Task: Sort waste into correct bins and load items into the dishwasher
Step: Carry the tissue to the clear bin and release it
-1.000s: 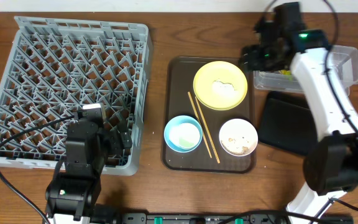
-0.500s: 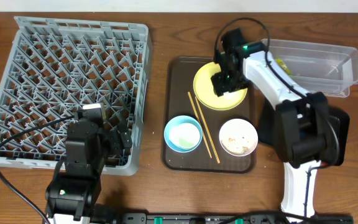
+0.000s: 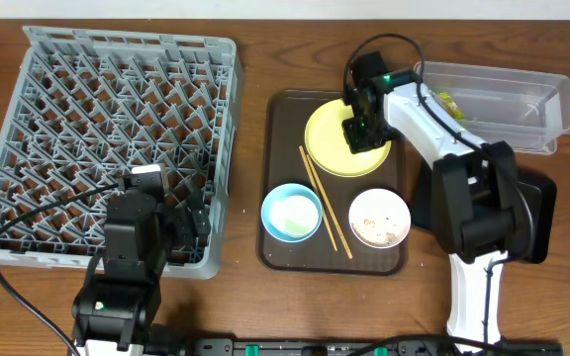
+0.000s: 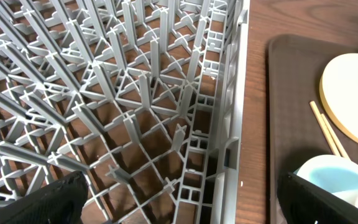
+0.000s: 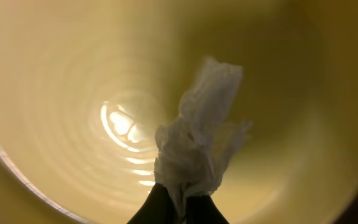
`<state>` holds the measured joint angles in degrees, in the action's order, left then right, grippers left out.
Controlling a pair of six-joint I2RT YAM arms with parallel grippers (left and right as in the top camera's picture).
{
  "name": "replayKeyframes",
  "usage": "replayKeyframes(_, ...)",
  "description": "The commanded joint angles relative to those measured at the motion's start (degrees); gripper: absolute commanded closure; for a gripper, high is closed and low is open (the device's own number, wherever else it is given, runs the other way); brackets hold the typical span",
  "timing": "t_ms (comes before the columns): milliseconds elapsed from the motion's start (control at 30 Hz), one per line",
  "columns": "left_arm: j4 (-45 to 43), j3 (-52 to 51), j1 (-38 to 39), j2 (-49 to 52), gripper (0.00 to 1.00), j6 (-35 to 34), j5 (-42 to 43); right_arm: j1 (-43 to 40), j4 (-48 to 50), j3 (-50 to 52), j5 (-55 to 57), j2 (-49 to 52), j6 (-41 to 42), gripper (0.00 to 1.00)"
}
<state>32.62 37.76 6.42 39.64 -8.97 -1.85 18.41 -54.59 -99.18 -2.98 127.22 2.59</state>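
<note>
Right fingers (image 5: 155, 208): clamped on crumpled white paper scrap (image 5: 197, 143) above pale yellow plate (image 5: 67, 93).
Left fingers (image 4: 48, 202): wide apart over grey dish rack (image 4: 135, 112), worktop's (image 3: 255, 59) left side.

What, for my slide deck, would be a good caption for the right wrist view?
Right gripper shut on a crumpled white paper scrap over the pale yellow plate.
</note>
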Motion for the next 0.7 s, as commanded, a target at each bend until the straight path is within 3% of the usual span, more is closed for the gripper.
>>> replayKeyframes(0,-0.04,1.31,-0.28,-0.04,0.01,0.15,-0.07,-2.25,1.05,-0.26,1.29,-9.18,6.25,0.99)
replayKeyframes(167,-0.04,1.31,-0.28,-0.04,0.01,0.15,-0.07,-8.50,1.44,-0.26,8.96,-16.57,18.08,0.99)
replayKeyframes(233,0.00,1.31,-0.28,-0.04,0.01,0.15,-0.07,-11.65,1.51,-0.26,10.27,-18.16,21.59,0.94)
replayKeyframes(467,-0.04,1.31,-0.28,-0.04,0.01,0.15,-0.07,-21.35,1.09,-0.13,9.51,-17.27,27.06,0.85)
replayKeyframes(500,-0.04,1.31,-0.28,-0.04,0.01,0.15,-0.07,-22.25,1.20,-0.13,9.18,-16.90,27.17,0.81)
replayKeyframes(600,-0.04,1.31,-0.28,-0.04,0.01,0.15,-0.09,-24.79,1.42,-0.13,7.02,-16.15,27.15,0.55)
replayKeyframes(667,-0.04,1.31,-0.28,-0.04,0.01,0.15,-0.07,-25.90,1.55,-0.13,6.01,-15.93,27.15,0.30)
